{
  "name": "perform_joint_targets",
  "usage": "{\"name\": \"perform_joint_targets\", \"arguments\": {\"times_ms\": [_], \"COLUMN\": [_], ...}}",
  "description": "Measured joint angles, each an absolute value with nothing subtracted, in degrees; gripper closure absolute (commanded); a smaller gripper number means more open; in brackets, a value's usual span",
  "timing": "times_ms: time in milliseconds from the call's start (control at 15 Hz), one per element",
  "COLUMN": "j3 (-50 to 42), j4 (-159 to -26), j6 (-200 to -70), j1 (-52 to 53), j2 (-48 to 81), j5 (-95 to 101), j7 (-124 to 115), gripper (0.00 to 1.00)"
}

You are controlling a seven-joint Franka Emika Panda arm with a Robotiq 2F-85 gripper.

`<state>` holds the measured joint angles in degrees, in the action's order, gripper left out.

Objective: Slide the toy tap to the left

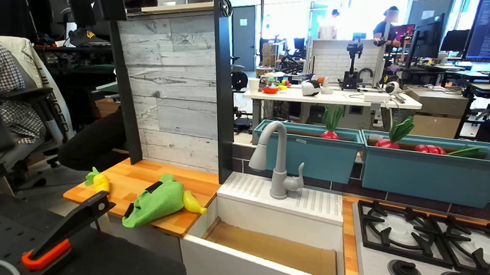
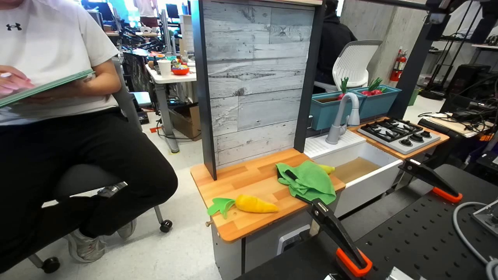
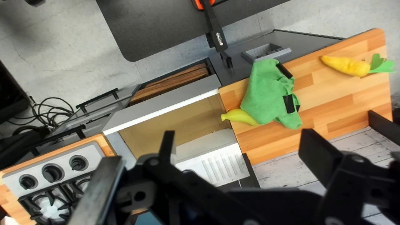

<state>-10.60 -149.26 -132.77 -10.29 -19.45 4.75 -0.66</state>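
Observation:
The toy tap (image 1: pixel 281 156) is pale grey and stands upright on the ridged white ledge behind the sink. Its arched spout bends toward the front-left in an exterior view, with its lever on the right. It also shows in an exterior view (image 2: pixel 337 124). In the wrist view it is almost wholly hidden behind the gripper's finger. My gripper (image 3: pixel 239 134) is open, its fingers wide apart with nothing between them. It hangs high above the counter, at the top edge of both exterior views (image 1: pixel 99 20) (image 2: pixel 457 37), well apart from the tap.
A green cloth (image 1: pixel 162 202) and a yellow banana (image 1: pixel 193 202) lie left of the white sink (image 1: pixel 262 268). A toy carrot (image 2: pixel 255 204) lies farther left. A grey stove (image 1: pixel 373 264) is right of the sink. Blue planters (image 1: pixel 430 174) and a dark post (image 1: pixel 223 110) stand behind.

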Motion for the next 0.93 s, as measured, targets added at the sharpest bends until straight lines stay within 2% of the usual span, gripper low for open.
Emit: {"name": "perform_joint_targets", "arguments": {"times_ms": [333, 933], "j3": [-11.7, -12.3], "j4": [-148.9, -138.5], "j6": [-140.9, -149.5], "j1": [-12.9, -13.8], "j2": [-14.6, 5.7], "j5": [4.7, 4.6], "j7": [-2.7, -9.6], "gripper": [0.0, 0.0]}}
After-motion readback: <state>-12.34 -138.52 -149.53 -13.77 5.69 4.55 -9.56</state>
